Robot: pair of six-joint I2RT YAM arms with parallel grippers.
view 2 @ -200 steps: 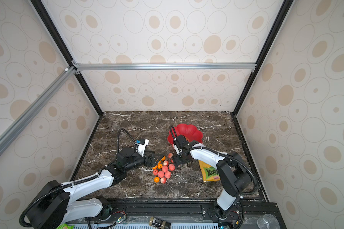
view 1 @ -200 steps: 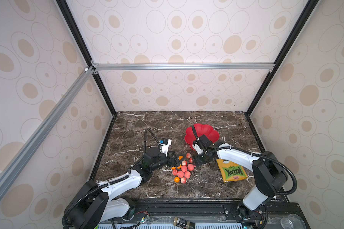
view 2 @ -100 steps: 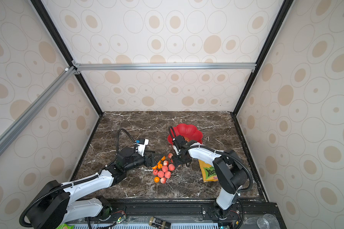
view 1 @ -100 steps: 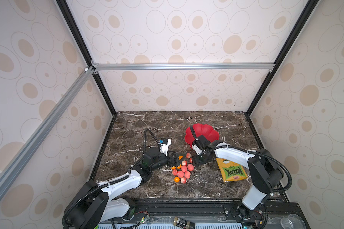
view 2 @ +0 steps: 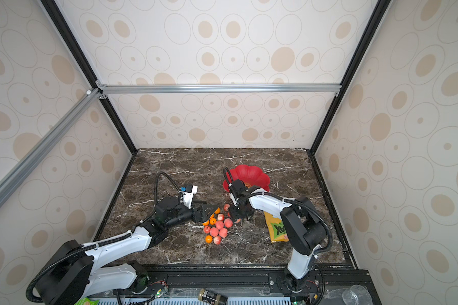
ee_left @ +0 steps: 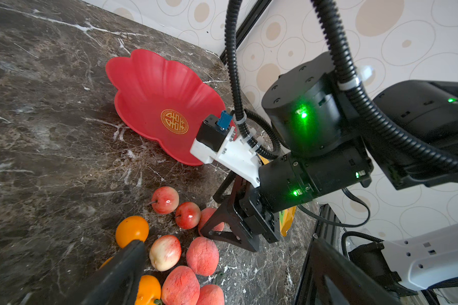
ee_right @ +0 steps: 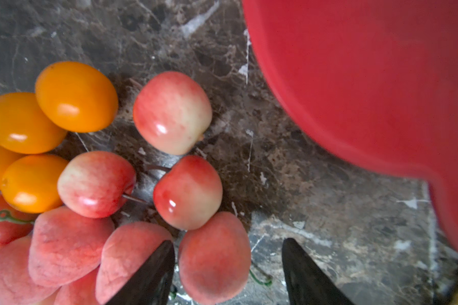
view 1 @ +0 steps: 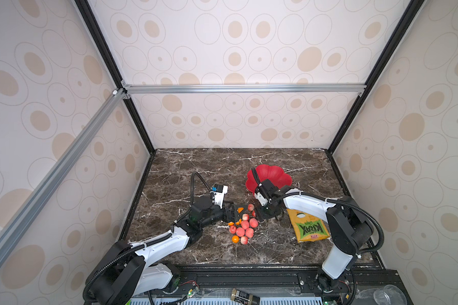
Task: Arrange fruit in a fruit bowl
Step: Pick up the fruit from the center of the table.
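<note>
- Fruit bowl [ee_left: 148, 87]: empty as far as seen; nothing placed yet.
- Fruit [view 1: 242, 224]: whole pile on table [view 1: 209, 169], just beside bowl; all left to move.
- L gripper [view 1: 232, 212]: jaws wide, holds nothing, on pile's side away from bowl.
- R gripper [ee_right: 228, 241]: betw. bowl & pile, jaws apart astride one peach [ee_right: 214, 258], not clamped.

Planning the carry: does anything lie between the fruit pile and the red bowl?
Nothing visible does: bare marble tabletop separates the fruit pile from the red scalloped bowl; the right claw straddles a peach.
</note>
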